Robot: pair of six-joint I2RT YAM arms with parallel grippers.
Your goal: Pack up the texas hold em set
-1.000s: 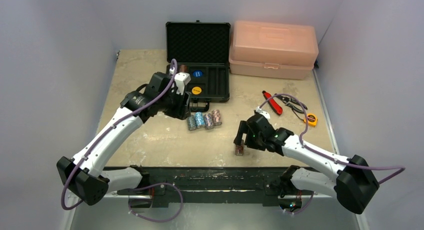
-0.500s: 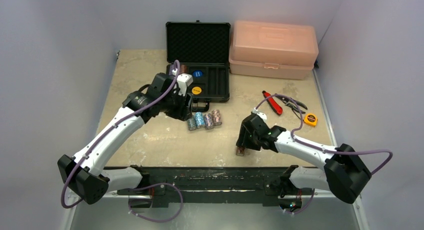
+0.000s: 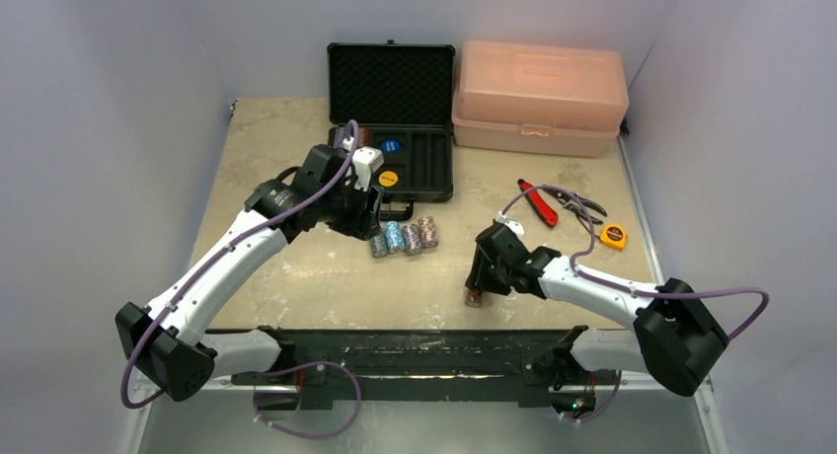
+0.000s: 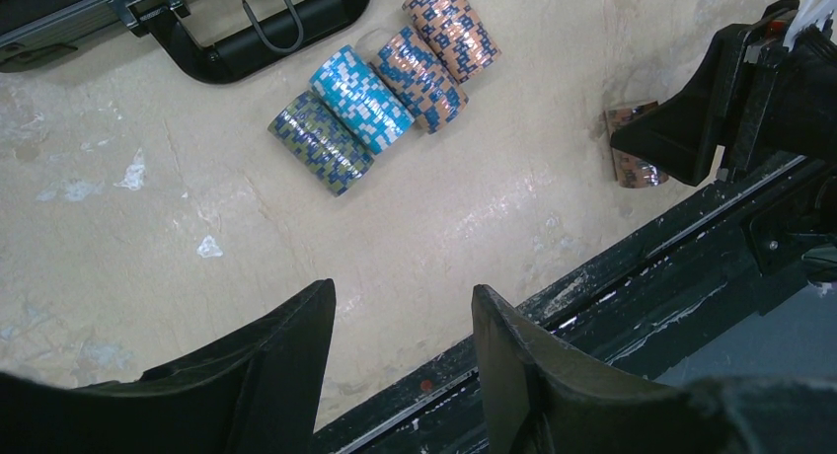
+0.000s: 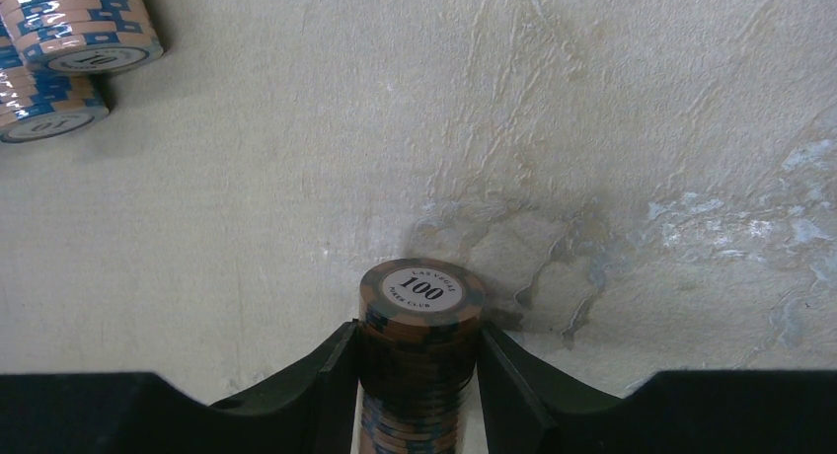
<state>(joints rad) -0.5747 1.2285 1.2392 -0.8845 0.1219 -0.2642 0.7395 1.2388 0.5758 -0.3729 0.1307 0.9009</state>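
This is a robot lab's test cell. Plain pale walls [image 3: 118, 99] close in a worn, stained beige table [image 3: 296, 276] on three sides, and a white-and-black left arm [image 3: 222, 266] and right arm [image 3: 592, 291] trailing purple cables [image 3: 716, 294] are bolted to a black rail [image 3: 424, 350] at 6 o'clock. Loose props lie about: a black case [image 3: 392, 84] at 12 o'clock, a pink toolbox [image 3: 538, 97] at 1 o'clock, pliers [image 3: 538, 202] and a tape measure [image 3: 615, 237] at 3 o'clock.
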